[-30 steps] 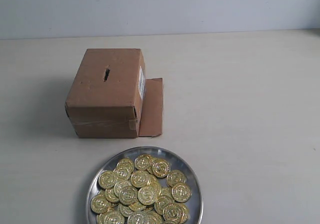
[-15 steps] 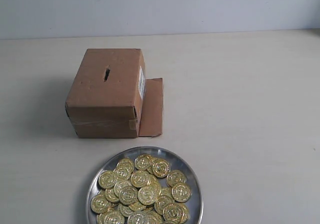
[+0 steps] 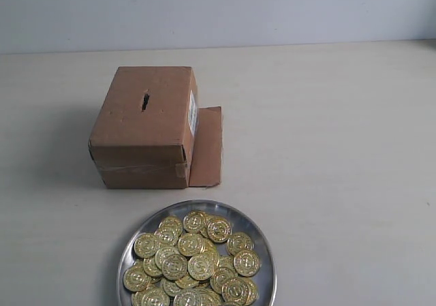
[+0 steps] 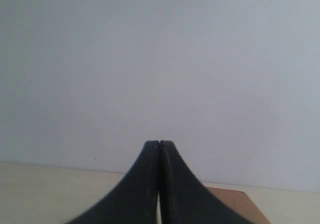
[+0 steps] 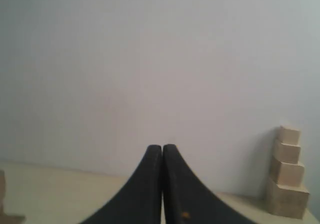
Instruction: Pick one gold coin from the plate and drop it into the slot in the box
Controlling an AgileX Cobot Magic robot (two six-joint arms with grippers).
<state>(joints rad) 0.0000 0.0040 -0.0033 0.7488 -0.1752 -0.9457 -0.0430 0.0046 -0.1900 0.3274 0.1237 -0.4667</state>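
Observation:
A round silver plate (image 3: 263,251) sits at the near edge of the exterior view, heaped with several gold coins (image 3: 194,262). Behind it stands the brown cardboard box (image 3: 139,142), with the dark slot (image 3: 145,101) in its top face and a loose flap (image 3: 206,146) lying at its right side. Neither arm shows in the exterior view. My left gripper (image 4: 159,143) is shut and empty, pointing at the pale wall, with a corner of the box (image 4: 240,206) below it. My right gripper (image 5: 162,146) is shut too, with nothing in it.
The cream table (image 3: 340,149) runs back to a pale wall (image 3: 218,9). A stepped stack of light wooden blocks (image 5: 286,176) stands by the wall in the right wrist view.

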